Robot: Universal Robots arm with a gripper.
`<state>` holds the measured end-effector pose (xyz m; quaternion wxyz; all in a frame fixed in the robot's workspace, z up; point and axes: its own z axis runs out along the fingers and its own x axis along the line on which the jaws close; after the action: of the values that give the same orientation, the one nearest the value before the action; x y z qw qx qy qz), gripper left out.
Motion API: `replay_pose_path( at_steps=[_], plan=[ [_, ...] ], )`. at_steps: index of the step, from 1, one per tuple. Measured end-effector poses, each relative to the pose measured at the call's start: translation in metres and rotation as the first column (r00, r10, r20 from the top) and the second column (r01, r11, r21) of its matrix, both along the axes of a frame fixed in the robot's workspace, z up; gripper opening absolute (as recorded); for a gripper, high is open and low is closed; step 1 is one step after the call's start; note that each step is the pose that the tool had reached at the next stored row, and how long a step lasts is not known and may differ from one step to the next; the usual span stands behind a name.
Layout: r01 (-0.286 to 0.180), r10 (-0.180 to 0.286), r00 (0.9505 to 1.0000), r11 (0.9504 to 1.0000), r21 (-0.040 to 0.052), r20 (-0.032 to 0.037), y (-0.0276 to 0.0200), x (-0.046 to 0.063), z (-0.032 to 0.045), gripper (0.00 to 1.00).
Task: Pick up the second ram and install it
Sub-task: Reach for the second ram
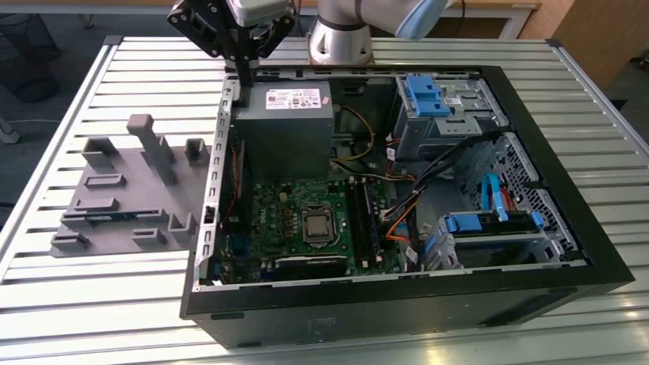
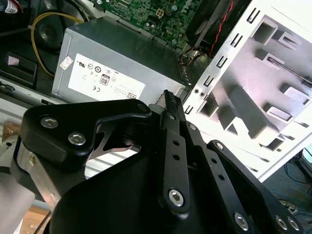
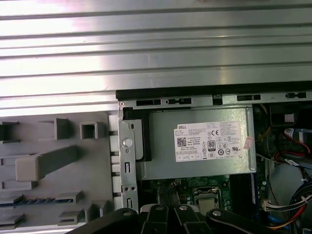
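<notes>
The second ram [image 1: 99,219] is a thin blue-green stick lying flat in a slot of the grey tray [image 1: 112,199], at the exterior view's left. In the first wrist view the ram [image 3: 36,201] shows as a bluish strip in the tray [image 3: 100,161]. My gripper [image 1: 246,76] hangs high over the far left corner of the open computer case [image 1: 406,300], beside the power supply [image 1: 284,125]. It is well apart from the ram. In the second wrist view its fingers [image 2: 170,105] are pressed together with nothing between them.
The green motherboard [image 1: 289,205] with its silver processor [image 1: 318,225] lies in the case, with black memory slots [image 1: 362,217] beside it. Blue drive cages [image 1: 426,95] and loose cables [image 1: 400,228] fill the exterior view's right. Upright posts [image 1: 152,144] stand on the tray. Everything rests on a slatted metal table [image 1: 91,304].
</notes>
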<state>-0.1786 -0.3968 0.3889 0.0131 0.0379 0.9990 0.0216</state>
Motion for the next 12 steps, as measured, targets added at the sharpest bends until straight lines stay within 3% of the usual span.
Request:
replay_pose_path(
  at_steps=[12],
  plan=[
    [0.000, 0.000, 1.0000, 1.0000, -0.0001, 0.0000, 0.0000, -0.0050, -0.0004, 0.11]
  ],
)
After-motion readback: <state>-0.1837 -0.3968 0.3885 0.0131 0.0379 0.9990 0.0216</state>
